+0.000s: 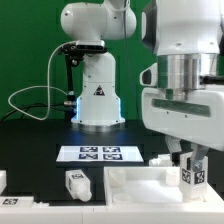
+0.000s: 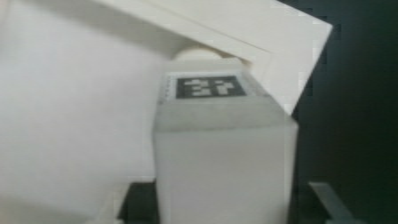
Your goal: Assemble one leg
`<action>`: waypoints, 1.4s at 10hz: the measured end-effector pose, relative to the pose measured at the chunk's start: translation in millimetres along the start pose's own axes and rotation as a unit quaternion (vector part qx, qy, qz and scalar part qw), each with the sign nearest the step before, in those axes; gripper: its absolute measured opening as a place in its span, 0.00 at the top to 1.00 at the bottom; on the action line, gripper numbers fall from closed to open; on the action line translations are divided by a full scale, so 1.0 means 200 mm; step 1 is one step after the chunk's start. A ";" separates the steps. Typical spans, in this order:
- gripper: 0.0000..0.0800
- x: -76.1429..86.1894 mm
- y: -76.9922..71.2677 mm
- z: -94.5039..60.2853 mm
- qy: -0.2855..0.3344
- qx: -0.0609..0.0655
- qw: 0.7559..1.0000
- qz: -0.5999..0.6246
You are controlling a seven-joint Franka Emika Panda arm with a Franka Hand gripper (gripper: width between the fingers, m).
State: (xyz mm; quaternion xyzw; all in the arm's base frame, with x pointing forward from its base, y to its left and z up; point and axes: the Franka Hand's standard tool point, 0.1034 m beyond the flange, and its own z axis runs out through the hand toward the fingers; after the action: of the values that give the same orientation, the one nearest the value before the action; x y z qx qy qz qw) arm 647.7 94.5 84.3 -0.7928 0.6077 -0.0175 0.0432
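Note:
My gripper [image 1: 192, 165] is shut on a leg [image 1: 193, 177], a small white blocky peg with a black-and-white tag, held upright at the exterior view's right. In the wrist view the leg [image 2: 222, 140] fills the middle between my dark fingers [image 2: 150, 200], with its tagged end pointing away at the corner of the large white rimmed panel [image 2: 89, 100]. The panel [image 1: 135, 186] lies on the black table just left of the gripper in the exterior view. I cannot tell whether the leg touches the panel. A second leg [image 1: 77, 183] lies loose on the table further left.
The marker board [image 1: 98, 153] lies flat behind the panel, in front of the robot's base [image 1: 97, 95]. Another white part [image 1: 5, 184] shows at the exterior view's left edge. Cables run along the table at the back left.

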 end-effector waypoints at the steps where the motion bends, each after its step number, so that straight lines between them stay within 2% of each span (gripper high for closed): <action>1: 0.64 -0.02 0.02 0.00 -0.014 0.014 0.994 0.105; 2: 0.64 -0.06 0.02 -0.01 -0.015 0.016 0.989 0.149; 4: 0.64 -0.05 0.03 -0.01 -0.012 0.015 0.988 0.150; 5: 0.55 -0.06 0.03 -0.01 -0.010 0.014 0.993 0.119; 6: 0.55 -0.07 0.02 -0.01 -0.006 0.011 1.000 0.005; 7: 0.30 -0.08 0.02 0.00 -0.005 0.011 0.996 -0.090; 8: 0.21 -0.08 0.03 0.02 -0.003 0.011 0.991 -0.131; 9: 0.21 -0.09 0.04 0.02 0.000 0.015 0.989 -0.147; 11: 0.19 -0.08 0.04 0.02 0.001 0.014 0.977 -0.213; 12: 0.19 -0.09 0.04 0.02 0.008 0.009 0.959 -0.283; 14: 0.19 -0.16 0.04 0.03 0.016 -0.006 0.887 -0.462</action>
State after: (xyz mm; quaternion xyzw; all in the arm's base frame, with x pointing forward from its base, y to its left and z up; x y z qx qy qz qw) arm 633.0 123.0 78.2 -0.9837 0.1736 -0.0441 0.0159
